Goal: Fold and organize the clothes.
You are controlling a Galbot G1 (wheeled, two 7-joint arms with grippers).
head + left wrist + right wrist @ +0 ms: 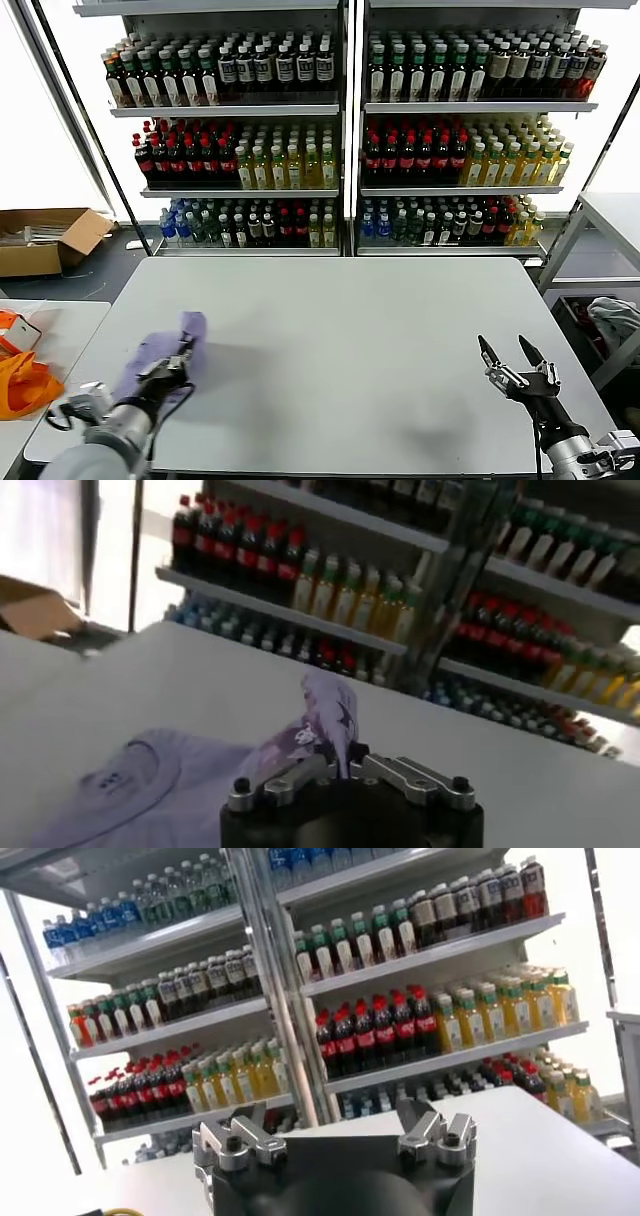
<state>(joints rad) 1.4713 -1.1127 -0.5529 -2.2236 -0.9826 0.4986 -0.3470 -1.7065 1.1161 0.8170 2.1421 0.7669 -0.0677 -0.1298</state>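
Left pincer [178, 362] is pinching a fold of the lavender T-shirt [160, 362], which is partly lifted, the rest lying spread over the worktop's [350, 340] left part. Right pincer [515, 362] is hovering with fingers spread apart over the near-right corner, so the whole middle stretch between them is sitting wide open.

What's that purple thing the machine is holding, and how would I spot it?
Find the big pale table in front of the drink shelves. Near its left edge lies a lavender T-shirt, with the left tool shut on a raised fold. It is the only cloth on that table; the orange fabric lies on another surface.
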